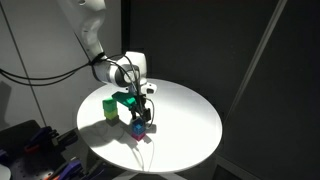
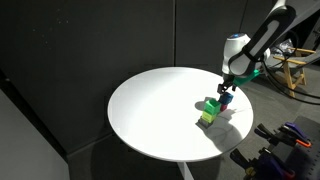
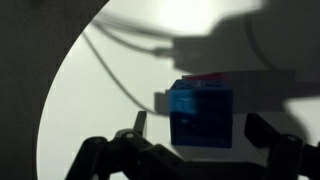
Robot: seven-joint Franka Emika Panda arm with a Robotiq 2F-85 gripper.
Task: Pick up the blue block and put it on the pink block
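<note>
The blue block fills the middle of the wrist view, between my fingers. A thin strip of the pink block shows at its far edge, so the blue block seems to rest on the pink one. My gripper is open, with a gap between each finger and the blue block. In an exterior view my gripper hovers right over the blue block, with the pink block under it. In an exterior view my gripper is over the blue block; the pink block is hard to make out.
A yellow-green cube with a green one on top stands close beside the stack on the round white table. The table edge is near the stack. Cables and dark gear can be seen past the table.
</note>
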